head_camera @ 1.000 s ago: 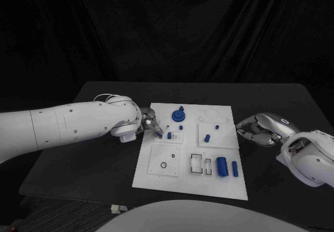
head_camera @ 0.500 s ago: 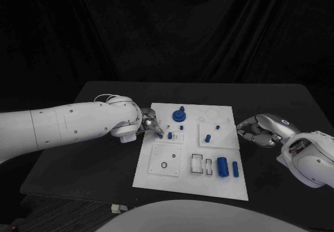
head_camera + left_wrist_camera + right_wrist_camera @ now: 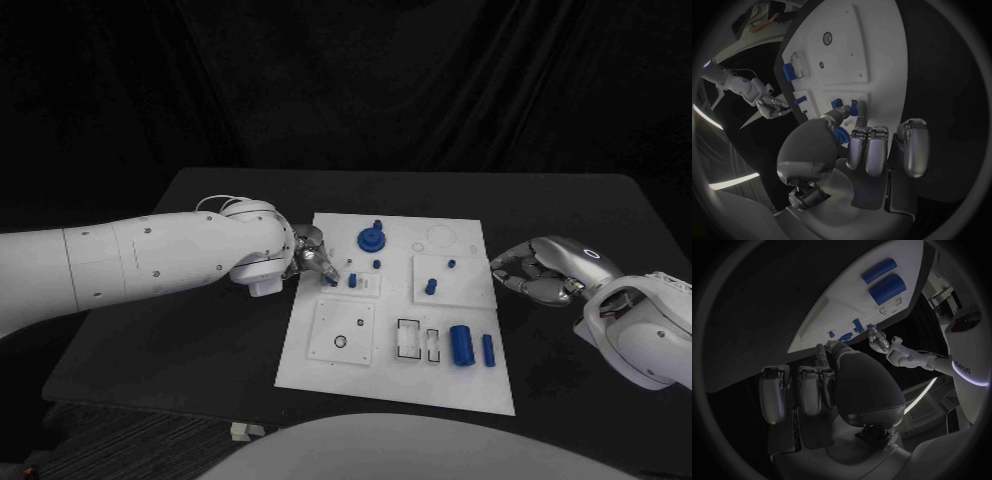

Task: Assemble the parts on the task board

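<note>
1. Small blue part [image 3: 330, 281], at the task board's [image 3: 389, 385] left edge, beside a blue peg [image 3: 352, 280]; touched by fingertips of the left hand [image 3: 307, 257]. Whether it is pinched cannot be told.
2. Large blue cylinder [image 3: 460, 345] and thinner blue cylinder [image 3: 488, 348] lie side by side, long axes running near-to-far.
3. Blue gear [image 3: 372, 239] at the board's far end.
4. Right hand [image 3: 535, 272]: fingers curled, holding nothing, just off the board's right edge.

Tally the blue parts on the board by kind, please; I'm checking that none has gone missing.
Round blue part: 1
Blue cylinders lying flat at the near end: 2
Small blue pieces: 6, as far as the head view lets me tell
Total: 9
</note>
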